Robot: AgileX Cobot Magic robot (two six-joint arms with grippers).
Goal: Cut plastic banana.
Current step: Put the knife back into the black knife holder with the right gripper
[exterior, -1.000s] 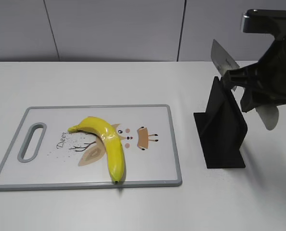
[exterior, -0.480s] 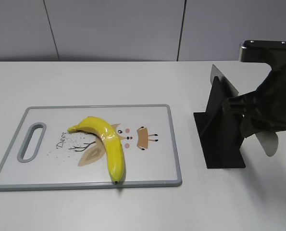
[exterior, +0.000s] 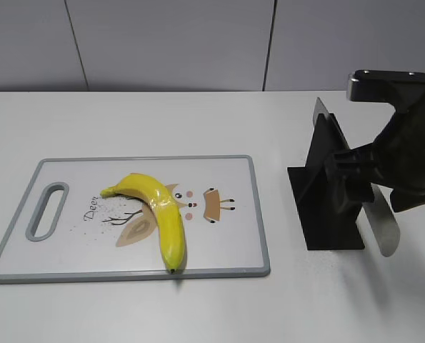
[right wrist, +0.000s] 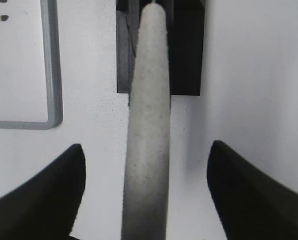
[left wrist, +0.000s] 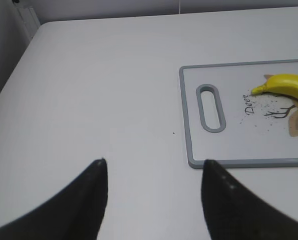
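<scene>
Black right hand [right wrist: 146, 195]: fingers spread wide either side of a grey knife handle [right wrist: 146, 130], not touching it in the wrist view. Knife [exterior: 378, 223] sits in a black stand [exterior: 328, 194] on the white desk [exterior: 198, 114]. Black left hand [left wrist: 154, 172]: fingers wide apart, holding nothing, above bare desk left of the cutting board [left wrist: 189, 115]. Plastic banana [exterior: 158, 211]: yellow, curved, lies on the grey-rimmed cutting board, well apart from both hands.
</scene>
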